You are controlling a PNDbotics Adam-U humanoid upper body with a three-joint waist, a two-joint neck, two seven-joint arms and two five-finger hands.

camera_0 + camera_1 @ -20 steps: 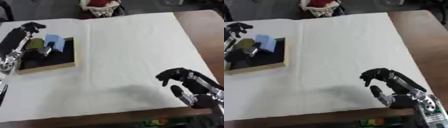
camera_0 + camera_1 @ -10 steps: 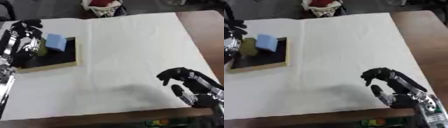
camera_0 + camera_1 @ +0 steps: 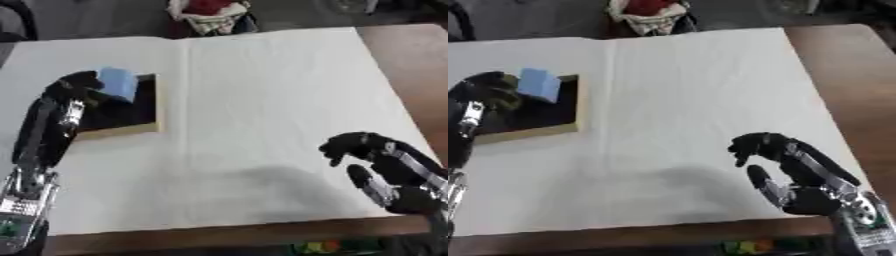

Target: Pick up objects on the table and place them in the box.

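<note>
Left hand (image 3: 72, 86) over the box (image 3: 144, 129), frame left, beside the blue block (image 3: 116, 84) in it; finger state unclear. Right hand (image 3: 794, 167) lower right above the desk (image 3: 262, 90), fingers curled, holding nothing.

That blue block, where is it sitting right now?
The blue block is on the table's left side, leaning over the far edge of the box, right beside the left hand.

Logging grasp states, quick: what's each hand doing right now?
Left hand: over the box, beside the blue block; grip cannot be told.
Right hand: fingers curled, holding nothing, near the lower right of the table.
</note>
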